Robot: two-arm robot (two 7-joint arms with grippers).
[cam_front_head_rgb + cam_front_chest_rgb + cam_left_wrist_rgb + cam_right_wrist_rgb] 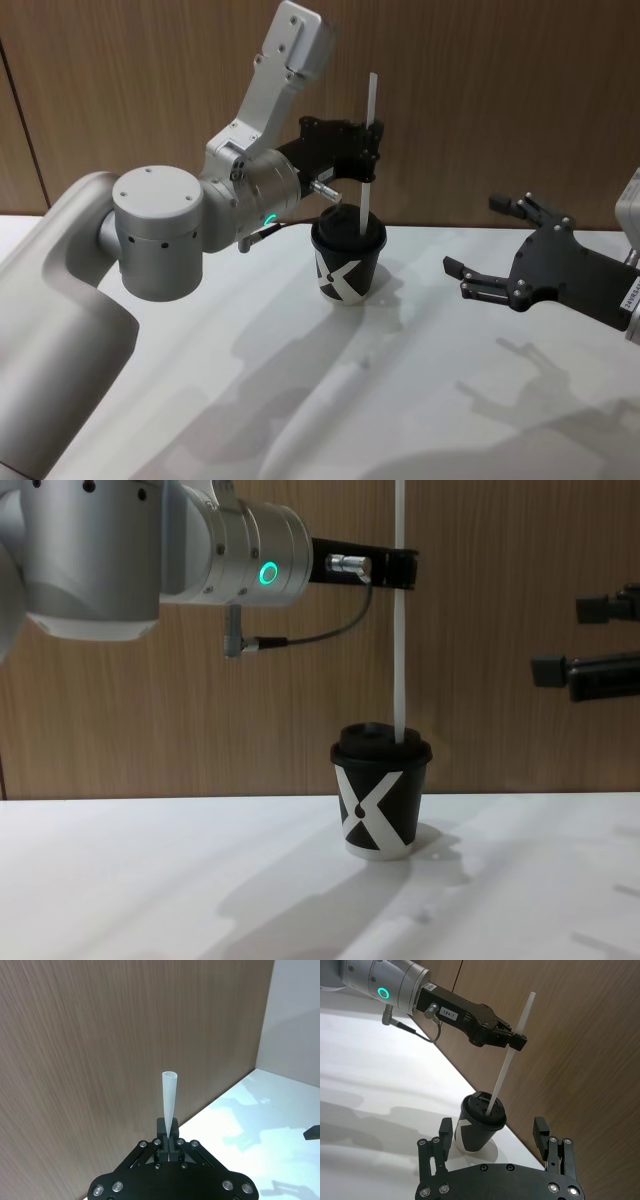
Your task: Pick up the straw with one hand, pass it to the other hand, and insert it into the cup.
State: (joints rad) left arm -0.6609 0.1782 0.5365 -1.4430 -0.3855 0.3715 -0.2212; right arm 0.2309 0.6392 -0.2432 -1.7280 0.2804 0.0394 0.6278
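wood-grain panelling backs a white counter point(450, 300), and on the counter stands the cup point(348, 262), black with a white x-like mark and a black domed lid point(483, 1109); the straw point(368, 165) rises upright out of the lid, its lower end touching the lid's top near one edge, though whether it passes through an opening cannot be told; the left end effector point(372, 150), on the arm with the silver wrist and glowing green ring point(268, 574), reaches in above the cup and is clamped on the straw around its middle, so part of the white tube sticks up above the fingers and the rest hangs below down to the lid; a thin dark cable point(310, 635) loops under that wrist; the right end effector point(485, 245) hovers off to the cup's right, well apart from cup and straw, its fingers spread wide and holding nothing.
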